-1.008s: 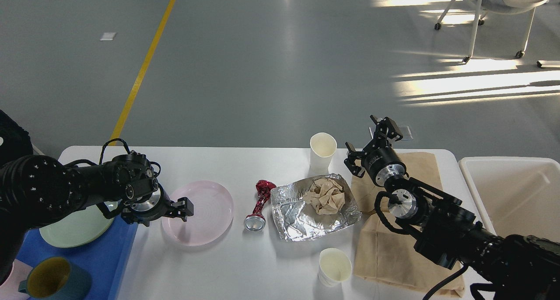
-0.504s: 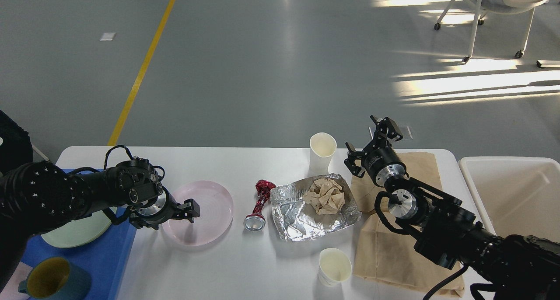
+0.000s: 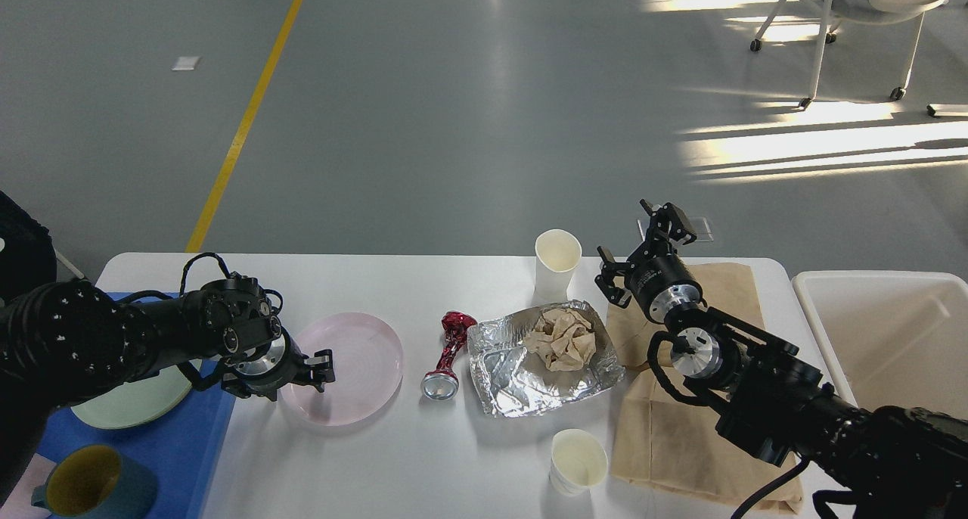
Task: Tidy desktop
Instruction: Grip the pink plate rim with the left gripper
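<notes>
The white desktop carries a pink plate, a crushed red can, a foil tray with crumpled brown paper, two paper cups and a brown paper bag. My left gripper sits low over the pink plate's left part; its fingers merge into one dark block. Behind the foil tray, my right gripper is raised beside the far cup, open and holding nothing.
A blue tray at the left edge holds a green plate and a teal mug. A white bin stands off the table's right end. A chair stands on the floor far back.
My left gripper moved a little right over the pink plate, then drew back left and sank lower onto it. The right arm has not moved.
</notes>
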Robot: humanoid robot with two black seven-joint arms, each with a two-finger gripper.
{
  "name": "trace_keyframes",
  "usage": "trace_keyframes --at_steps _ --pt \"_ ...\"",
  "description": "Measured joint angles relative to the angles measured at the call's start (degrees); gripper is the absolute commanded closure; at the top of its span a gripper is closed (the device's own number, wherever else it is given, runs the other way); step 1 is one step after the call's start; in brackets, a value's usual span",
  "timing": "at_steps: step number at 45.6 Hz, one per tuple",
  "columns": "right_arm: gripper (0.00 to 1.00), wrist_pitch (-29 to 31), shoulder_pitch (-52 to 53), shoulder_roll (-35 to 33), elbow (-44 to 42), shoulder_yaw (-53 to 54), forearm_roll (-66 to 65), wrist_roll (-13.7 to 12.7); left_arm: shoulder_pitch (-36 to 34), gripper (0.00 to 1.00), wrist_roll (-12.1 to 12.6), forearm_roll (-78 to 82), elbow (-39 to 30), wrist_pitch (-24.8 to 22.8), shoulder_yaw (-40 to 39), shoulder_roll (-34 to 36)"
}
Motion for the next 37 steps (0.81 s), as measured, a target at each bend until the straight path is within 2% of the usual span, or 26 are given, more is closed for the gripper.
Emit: trace_keyframes --at_steps 12,22,30,37 --pt "0.0 0.0 0.0 0.0 0.0 0.0 0.0 0.0 0.3 0.43 0.1 0.0 0.1 1.2 0.0 0.0" --pt "0.0 0.0 0.0 0.0 0.0 0.0 0.0 0.0 0.4 0.47 0.1 0.0 0.1 1.2 0.0 0.1" --pt "0.0 0.0 0.0 0.0 0.0 0.0 0.0 0.0 0.4 0.56 0.2 0.0 0.1 0.9 0.0 0.2" --pt "0.0 0.0 0.0 0.0 0.0 0.0 0.0 0.0 0.4 0.59 0.2 0.0 0.0 0.6 0.0 0.2"
